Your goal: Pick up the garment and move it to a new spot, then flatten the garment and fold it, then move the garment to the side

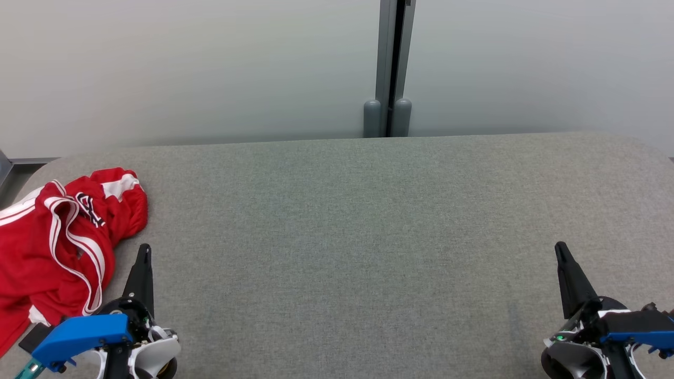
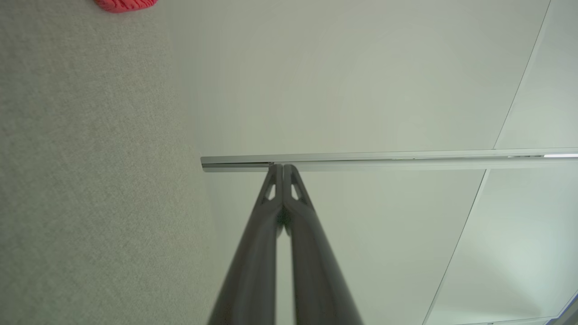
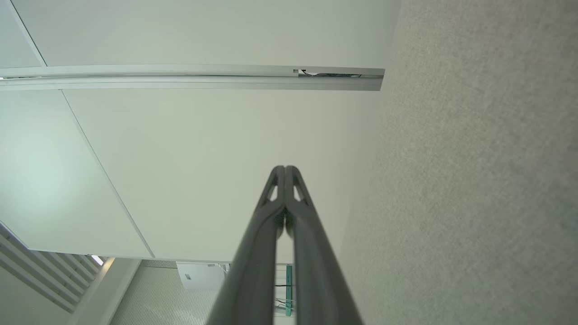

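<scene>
Head view looks down over the table [image 1: 337, 221]; both sideways-rolled wrist views face the wall [image 2: 361, 90] beyond it.

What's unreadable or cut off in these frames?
- Garment, head view: left side cut off by the frame edge, lower corner behind the blue housing of the left hand; its type is unclear.
- Dark lettering on it: crumpled into folds, unreadable.
- White box, right wrist view: small, partly behind the fingers; unidentifiable.

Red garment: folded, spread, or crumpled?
Crumpled. The red garment lies bunched in uneven folds at the left edge of the gray table, not flat.
</scene>
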Tool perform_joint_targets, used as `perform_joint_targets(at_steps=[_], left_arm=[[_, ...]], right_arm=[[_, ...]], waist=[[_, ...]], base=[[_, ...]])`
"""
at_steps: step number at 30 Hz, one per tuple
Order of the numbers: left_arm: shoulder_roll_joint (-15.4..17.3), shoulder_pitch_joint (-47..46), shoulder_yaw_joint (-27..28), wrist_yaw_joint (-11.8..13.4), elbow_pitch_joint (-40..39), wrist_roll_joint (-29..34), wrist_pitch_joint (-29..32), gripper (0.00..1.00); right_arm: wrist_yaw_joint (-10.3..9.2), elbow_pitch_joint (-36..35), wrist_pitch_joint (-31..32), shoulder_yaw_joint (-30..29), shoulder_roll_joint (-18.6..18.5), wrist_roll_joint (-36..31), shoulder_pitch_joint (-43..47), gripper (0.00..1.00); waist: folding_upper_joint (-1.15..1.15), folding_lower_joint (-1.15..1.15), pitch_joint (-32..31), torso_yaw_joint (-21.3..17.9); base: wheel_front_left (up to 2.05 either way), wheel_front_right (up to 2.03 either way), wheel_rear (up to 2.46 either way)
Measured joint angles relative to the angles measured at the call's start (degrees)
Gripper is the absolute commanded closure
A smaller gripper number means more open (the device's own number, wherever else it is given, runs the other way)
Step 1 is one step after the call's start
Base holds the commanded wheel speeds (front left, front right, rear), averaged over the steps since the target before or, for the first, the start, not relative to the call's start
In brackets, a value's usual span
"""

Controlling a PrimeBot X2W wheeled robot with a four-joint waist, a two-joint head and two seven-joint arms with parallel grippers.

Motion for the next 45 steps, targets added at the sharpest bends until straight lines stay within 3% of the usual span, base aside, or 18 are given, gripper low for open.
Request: perform_joint_targets(at_steps=[1,2,15,24,45], left_arm=[[0.0,0.0,0.0,0.0,0.0,0.0,0.0,1.00],[0.0,0.0,0.0,0.0,0.0,0.0,0.0,0.00],[-0.6,3.9,-1.2,0.3,2.8,0.9,-2.1,0.00],[-0.6,4.0,-2.4,1.5,1.6,6.7,-4.4,0.00],[0.4,4.5,-6.9,3.4,-0.1,32.4,-9.2,0.00]], right_arm=[[0.00,0.0,0.0,0.0,0.0,0.0,0.0,1.00],[0.00,0.0,0.0,0.0,0.0,0.0,0.0,0.00],[-0.25,3.0,-2.0,1.7,0.5,-1.8,2.8,0.00],[-0.24,2.4,-4.4,2.4,0.5,-11.5,2.7,0.00],[-0.24,1.3,-8.1,3.9,0.5,-33.8,2.7,0.00]], waist=[[0.00,0.00,0.0,0.0],[0.00,0.00,0.0,0.0],[0.00,0.00,0.0,0.0],[0.00,0.00,0.0,0.0],[0.00,0.00,0.1,0.3]], base=[[0.00,0.00,0.00],[0.00,0.00,0.00],[0.00,0.00,0.00],[0.00,0.00,0.00],[0.00,0.00,0.00]])
